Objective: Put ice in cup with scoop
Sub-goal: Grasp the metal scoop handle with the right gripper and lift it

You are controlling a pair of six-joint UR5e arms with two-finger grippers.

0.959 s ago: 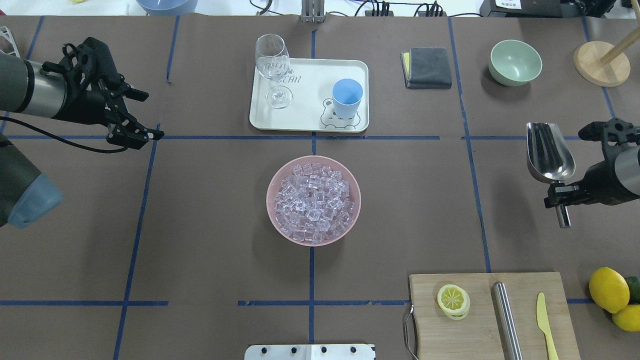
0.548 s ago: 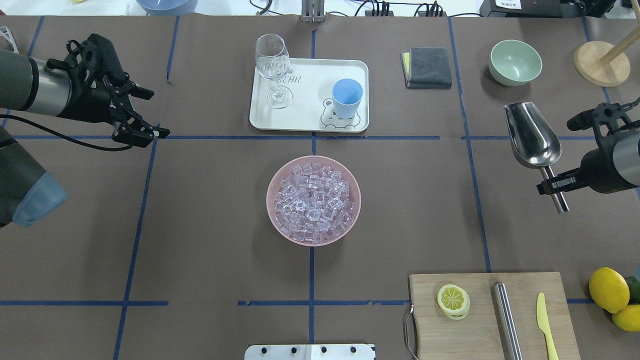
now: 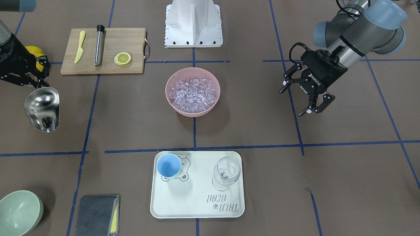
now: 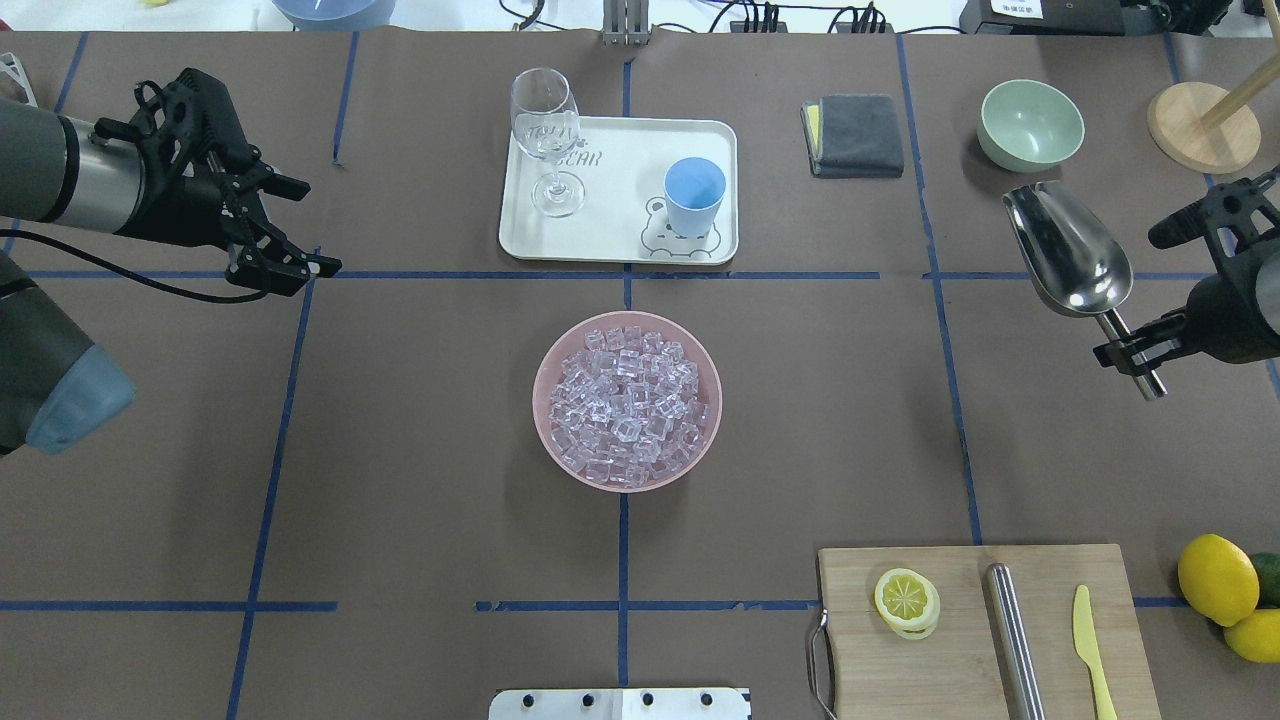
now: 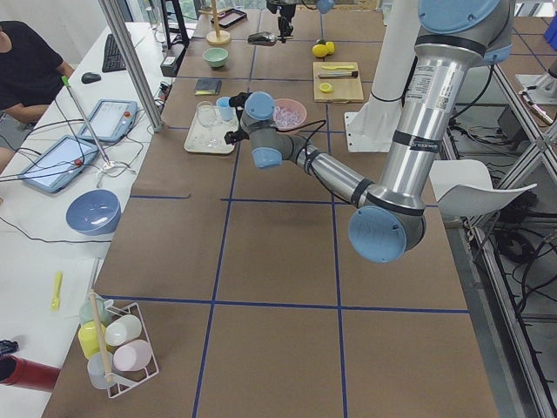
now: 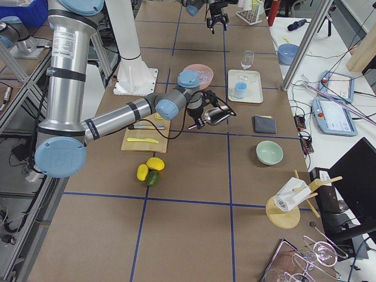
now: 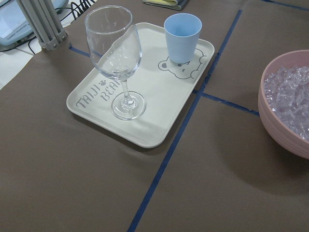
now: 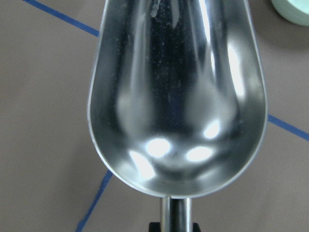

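Note:
The ice is a heap of clear cubes filling a pink bowl at the table's middle; it also shows in the front view. The light-blue cup stands upright and empty on a white tray, and shows in the left wrist view. My right gripper is shut on the rod handle of the silver scoop, held in the air far right of the bowl. The scoop's trough is empty. My left gripper is open and empty, far left of the tray.
A stemmed glass stands on the tray beside the cup. A grey cloth, pale green bowl and wooden stand are at the back right. A cutting board with lemon slice, steel cylinder and yellow knife lies front right, lemons beside it.
My right gripper has carried the scoop toward the table's far side and swung its trough leftward. My left gripper has kept its place and stays open.

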